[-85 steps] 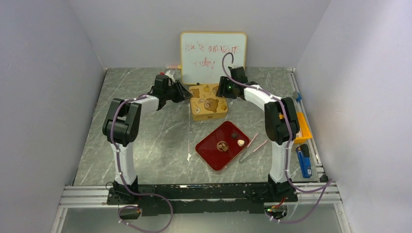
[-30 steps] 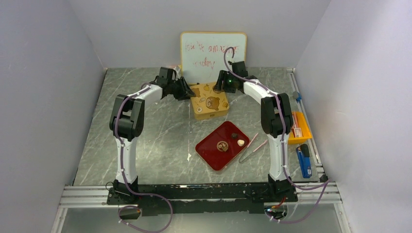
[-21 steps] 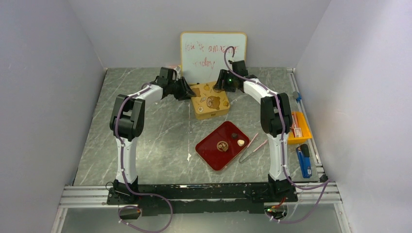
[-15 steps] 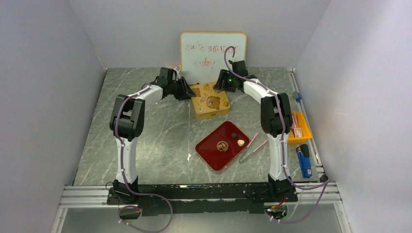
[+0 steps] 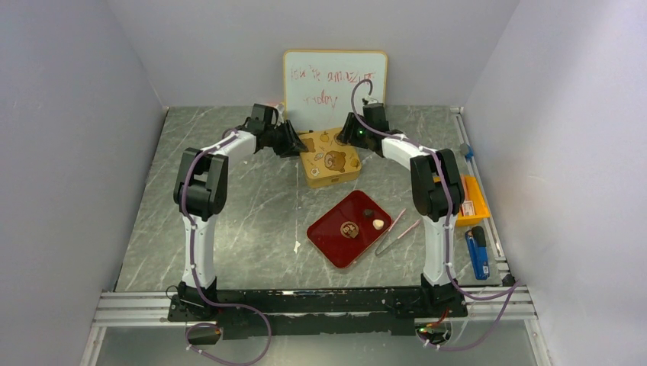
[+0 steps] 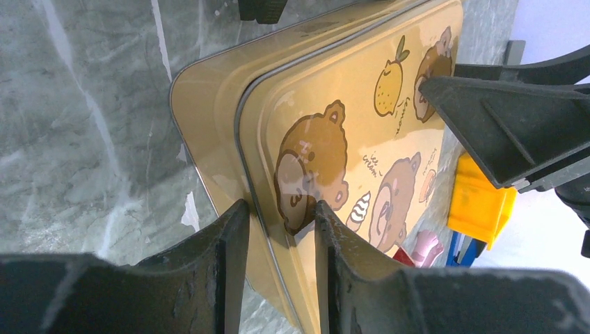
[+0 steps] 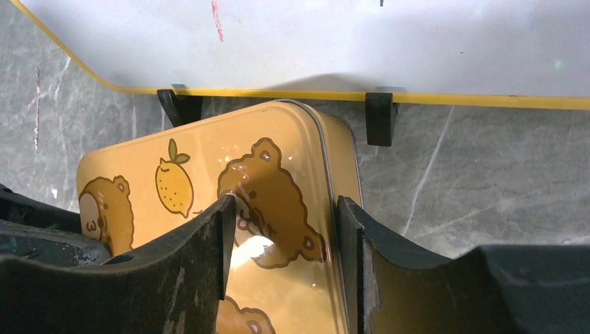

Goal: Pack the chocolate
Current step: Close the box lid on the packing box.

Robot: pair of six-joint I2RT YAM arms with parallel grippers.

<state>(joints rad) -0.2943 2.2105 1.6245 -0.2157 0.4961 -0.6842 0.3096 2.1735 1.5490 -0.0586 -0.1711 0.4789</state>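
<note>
1. Change first: over the last few seconds, brought the left gripper (image 6: 278,209) in from beside the tin (image 5: 329,158) onto its left edge, and shifted the right wrist slightly at the opposite side. Left the tin almost where it stood, just in front of the whiteboard (image 5: 335,80).
2. Now clamped on the tin's edge with the left gripper, rim pinched between its fingers, one outside the side wall and one on the printed lid (image 6: 362,139). No change in that pinch through the last second.
3. Right gripper (image 7: 282,202) astride the tin's far right corner, jaws apart but holding still through the last second. Cannot tell from the wrist view whether touching metal yet.
4. Whereabouts of the chocolate (image 5: 378,224): three pieces in sight, one dark, one cream, one brown, all lying on the red tray (image 5: 336,248) near the middle of the table (image 5: 229,198), well apart from both grippers. None seen in the tin, with the lid on.
5. Pink tweezers (image 5: 393,230) just beside the tray's right edge, untouched.
6. Meaning for the task, as a judgement: at the opening step only. Probably steadying one side while getting a purchase on the lid from the other. Packing not yet begun.
7. Risk: glossy painted metal and a shallow rim, so likely to slip or skid toward the whiteboard under an uneven pull.
</note>
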